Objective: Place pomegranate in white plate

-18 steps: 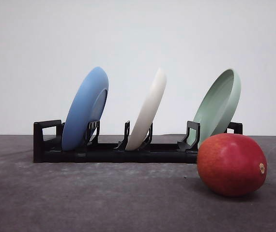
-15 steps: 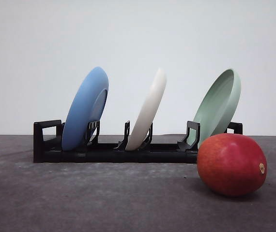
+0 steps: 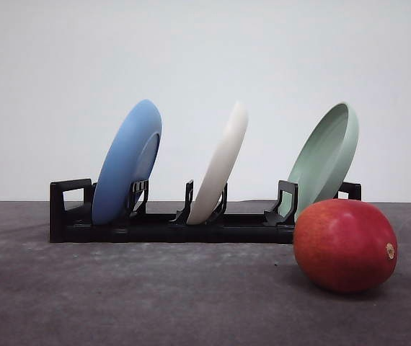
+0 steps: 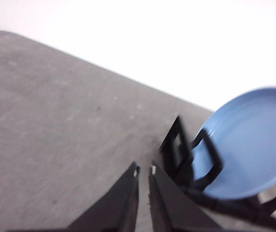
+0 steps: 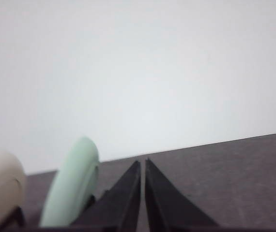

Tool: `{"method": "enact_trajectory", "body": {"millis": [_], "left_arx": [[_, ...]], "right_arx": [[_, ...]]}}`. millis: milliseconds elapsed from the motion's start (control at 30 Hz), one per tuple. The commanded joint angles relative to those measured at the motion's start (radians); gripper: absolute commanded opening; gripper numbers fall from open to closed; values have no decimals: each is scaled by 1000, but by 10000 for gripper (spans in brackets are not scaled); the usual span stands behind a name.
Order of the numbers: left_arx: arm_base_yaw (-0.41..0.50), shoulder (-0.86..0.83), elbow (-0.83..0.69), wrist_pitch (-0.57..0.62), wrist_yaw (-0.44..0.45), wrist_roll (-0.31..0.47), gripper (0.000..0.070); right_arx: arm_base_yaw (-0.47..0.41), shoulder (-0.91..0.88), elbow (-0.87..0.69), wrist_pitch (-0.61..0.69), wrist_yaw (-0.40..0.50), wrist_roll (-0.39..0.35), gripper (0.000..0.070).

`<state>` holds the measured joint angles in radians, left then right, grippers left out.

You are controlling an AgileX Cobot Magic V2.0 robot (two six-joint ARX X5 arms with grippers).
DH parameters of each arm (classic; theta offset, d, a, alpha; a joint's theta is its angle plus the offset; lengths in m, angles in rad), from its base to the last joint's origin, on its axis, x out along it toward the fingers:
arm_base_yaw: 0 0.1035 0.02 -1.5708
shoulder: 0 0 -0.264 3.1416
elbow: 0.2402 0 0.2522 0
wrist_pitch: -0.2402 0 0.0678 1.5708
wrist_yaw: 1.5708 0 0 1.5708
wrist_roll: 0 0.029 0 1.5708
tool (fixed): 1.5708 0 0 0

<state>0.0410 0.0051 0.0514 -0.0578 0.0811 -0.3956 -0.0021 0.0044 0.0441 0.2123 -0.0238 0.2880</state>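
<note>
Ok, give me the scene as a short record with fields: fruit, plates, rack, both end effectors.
pomegranate: on the dark table, in front of the rack's right end
white plate: tilted, middle rack slot
blue plate: left slot
pale green plate: right slot
rack: black
left end effector: shut, empty
right end effector: shut, empty

The pomegranate (image 3: 345, 245) has stayed still on the bench (image 3: 155, 295). Its tan spot sits at the same height as before.

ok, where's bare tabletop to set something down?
Bare table in front of the black rack, left of the pomegranate. Crowded along the rack: blue plate, white plate, green plate, pomegranate right before its right end.
</note>
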Motion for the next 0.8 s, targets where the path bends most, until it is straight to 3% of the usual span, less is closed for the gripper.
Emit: {"method": "enact_trajectory", "body": {"millis": [0, 200, 433, 633, 767], "left_arx": [[1, -2, 53, 23, 5, -28, 13], [1, 26, 259, -171, 5, 19, 12], [1, 175, 545, -512, 5, 162, 12], [-3, 348, 717, -693, 45, 280, 12], [-26, 442, 773, -737, 104, 306, 11]], "right_arx": [[0, 0, 49, -35, -1, 101, 7], [0, 2, 254, -360, -2, 116, 7], [0, 92, 462, -657, -71, -8, 7], [0, 242, 561, -784, -190, -96, 7], [0, 341, 579, -789, -287, -125, 7]]}}
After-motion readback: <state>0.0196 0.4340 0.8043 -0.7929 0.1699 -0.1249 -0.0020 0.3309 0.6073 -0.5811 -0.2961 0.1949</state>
